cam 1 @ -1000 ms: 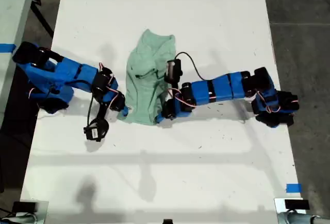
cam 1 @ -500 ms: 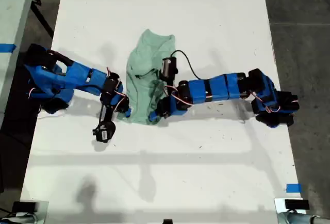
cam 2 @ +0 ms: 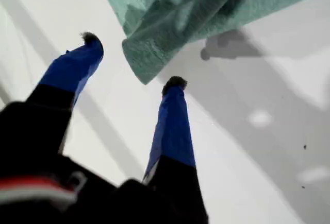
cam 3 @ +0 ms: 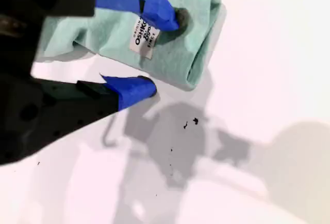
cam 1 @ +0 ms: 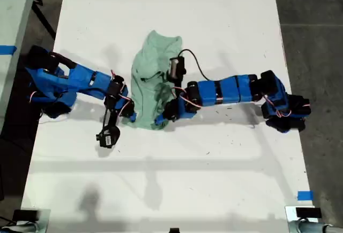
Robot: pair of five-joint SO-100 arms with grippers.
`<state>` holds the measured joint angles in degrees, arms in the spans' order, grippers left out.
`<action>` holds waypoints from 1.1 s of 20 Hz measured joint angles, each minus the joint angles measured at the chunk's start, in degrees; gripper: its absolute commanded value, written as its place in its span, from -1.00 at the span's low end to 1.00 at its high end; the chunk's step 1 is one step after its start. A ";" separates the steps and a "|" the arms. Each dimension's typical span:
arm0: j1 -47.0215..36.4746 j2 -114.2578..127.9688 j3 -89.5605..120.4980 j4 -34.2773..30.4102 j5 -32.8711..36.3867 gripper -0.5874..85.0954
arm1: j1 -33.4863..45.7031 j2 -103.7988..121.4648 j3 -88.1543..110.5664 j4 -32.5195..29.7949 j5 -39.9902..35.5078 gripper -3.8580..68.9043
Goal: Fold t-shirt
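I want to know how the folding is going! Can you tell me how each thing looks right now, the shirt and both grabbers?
t-shirt: bunched and wrinkled on the table, not neatly folded.
white label: showing, lying on the cloth.
my first gripper: open, a corner of the shirt just past its tips.
my second gripper: open, one finger over the cloth by the label, the other on the table.
table: white, with a few small dark specks.
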<state>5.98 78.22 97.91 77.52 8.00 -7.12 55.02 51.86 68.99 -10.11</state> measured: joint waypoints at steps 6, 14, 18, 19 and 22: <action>-1.23 -1.49 0.00 -1.76 0.00 -0.99 | 2.11 -8.70 -1.32 -7.82 0.00 -0.93; -2.29 -6.94 -11.07 -1.05 0.09 -0.99 | 1.23 -9.23 -4.31 -1.93 0.88 -0.93; 3.78 -17.31 -31.82 4.48 0.00 -0.99 | -4.22 -4.57 -4.13 6.50 0.97 -0.93; 5.71 -19.69 -37.79 6.50 0.00 -0.99 | -6.33 -2.90 -4.13 8.26 1.14 -0.93; 11.43 -20.92 -48.52 9.32 -1.41 -0.99 | -13.01 1.58 -4.13 11.07 1.85 -0.93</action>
<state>17.40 57.30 49.39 86.84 6.59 -20.13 56.60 47.72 80.07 -8.26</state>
